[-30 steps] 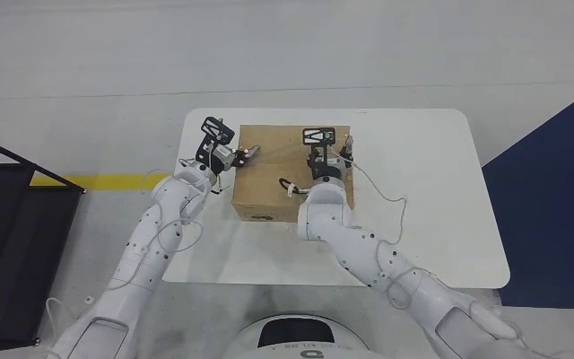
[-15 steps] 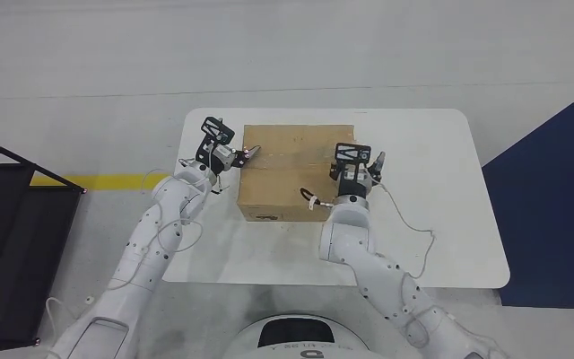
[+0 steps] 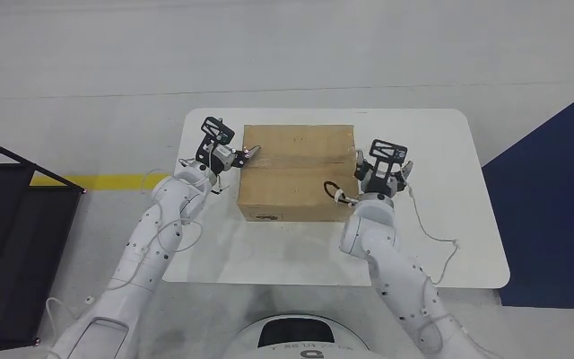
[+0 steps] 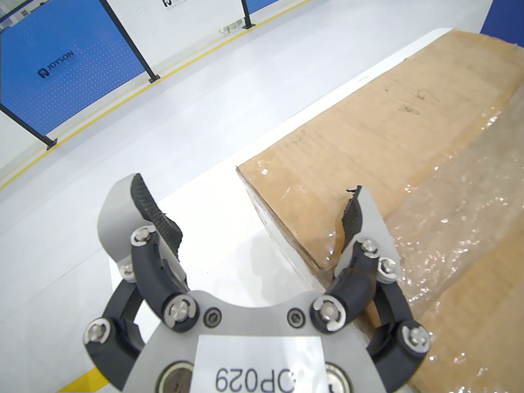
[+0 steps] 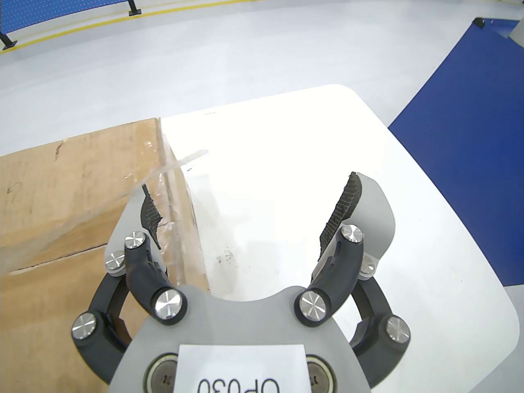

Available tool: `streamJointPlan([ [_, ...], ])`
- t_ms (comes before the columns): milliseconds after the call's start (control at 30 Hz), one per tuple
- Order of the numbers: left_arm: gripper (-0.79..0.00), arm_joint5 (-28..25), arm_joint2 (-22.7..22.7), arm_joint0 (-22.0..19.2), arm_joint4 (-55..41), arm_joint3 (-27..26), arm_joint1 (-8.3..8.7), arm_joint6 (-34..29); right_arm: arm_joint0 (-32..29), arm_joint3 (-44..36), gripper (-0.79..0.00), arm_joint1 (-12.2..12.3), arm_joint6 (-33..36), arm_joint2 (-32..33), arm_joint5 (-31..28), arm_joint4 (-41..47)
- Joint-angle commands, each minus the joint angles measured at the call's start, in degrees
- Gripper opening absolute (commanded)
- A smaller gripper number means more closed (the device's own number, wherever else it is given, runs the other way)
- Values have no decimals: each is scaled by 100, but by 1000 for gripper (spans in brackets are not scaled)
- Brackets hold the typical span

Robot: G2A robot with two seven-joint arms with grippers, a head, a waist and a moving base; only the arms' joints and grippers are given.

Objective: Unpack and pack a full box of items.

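We are looking at the cardboard box (image 3: 294, 172), sitting shut in the middle of the white table (image 3: 430, 144) with its long side running left to right. Clear tape (image 4: 450, 214) is running along the top seam and down both ends, so we are not seeing any contents.

We are judging it stiff-walled and, if full as the task says, too heavy for a one-finger pinch. The tape is looking slick and crinkled. A loose tape tail (image 5: 186, 159) is sticking out at the right end, and that is looking like the place to take hold for peeling. The flap edges would come after.

The left gripper (image 4: 245, 198) is hanging spread wide at the box's left end, holding nothing. One finger is over the taped top edge and the other over the table. We cannot tell if it is touching.

The right gripper (image 5: 249, 190) is also spread wide and holding nothing at the right end. One finger is by the box corner and the other is over bare table.
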Motion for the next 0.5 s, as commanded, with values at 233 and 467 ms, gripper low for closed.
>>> streamJointPlan([
  [233, 0, 0, 0, 0, 0, 0, 0, 0, -599, -397, 0, 7, -514, 1296, -367, 1541],
  [467, 0, 0, 0, 0, 0, 0, 0, 0, -1071, -786, 0, 42, -572, 1791, -2051, 2756],
])
